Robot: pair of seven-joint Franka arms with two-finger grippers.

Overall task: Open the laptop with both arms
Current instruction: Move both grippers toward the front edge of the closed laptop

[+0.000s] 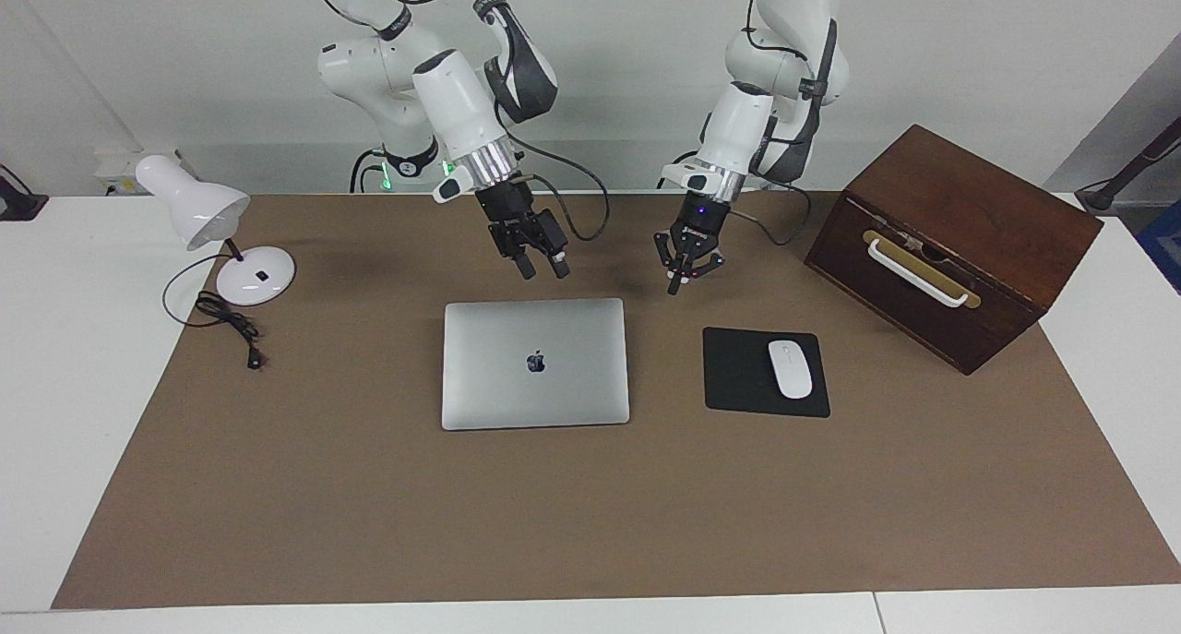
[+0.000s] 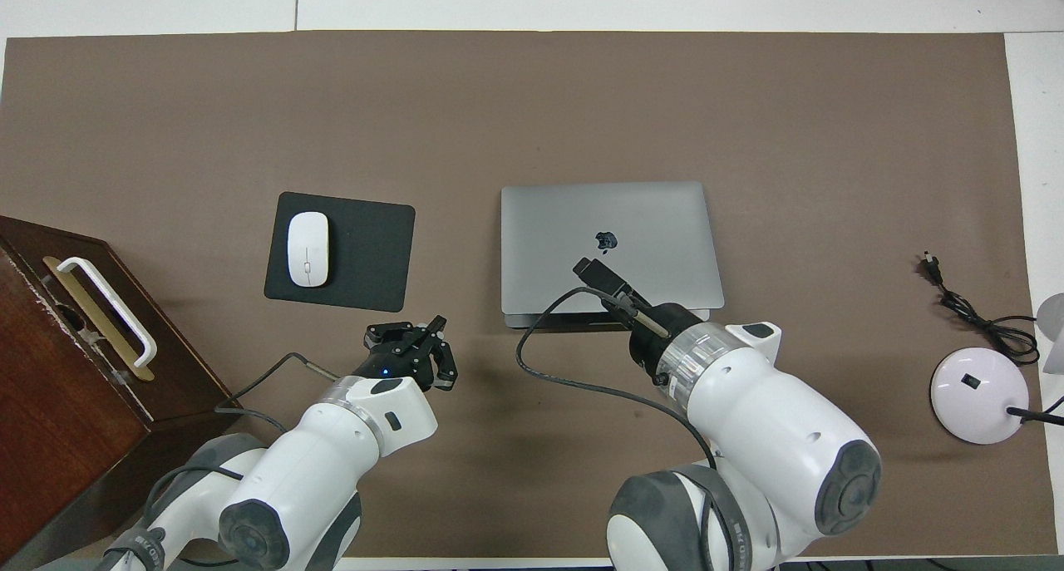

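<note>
Thin silver-grey metal laptop [image 1: 535,364] lies slightly open mid-mat on the brown mat [image 1: 590,523], dark logo up, its opening edge toward the robots.

Left gripper [image 1: 674,286] hangs in the air over bare mat, between laptop and black mouse pad [image 1: 764,373], fingertips together, holding nothing. Right gripper [image 1: 542,269] hovers over the laptop just inside its robot-side edge, not touching. Its fingertips are apart.

Risks as I see them:
- Lid is thin and only slightly raised; a tip coming down slightly off would slide over the metal or just shove the whole laptop along the mat.
- If one arm lifts the lid with nothing pinning the base, the base likely comes up too.
- Left arm drifting toward its own end could clip the white mouse [image 1: 790,368] on the pad.

Containers: dark wooden box [image 1: 950,246] with white handle, at the left arm's end, closed; contents not visible. White desk lamp [image 1: 217,228] at the right arm's end, well clear.
</note>
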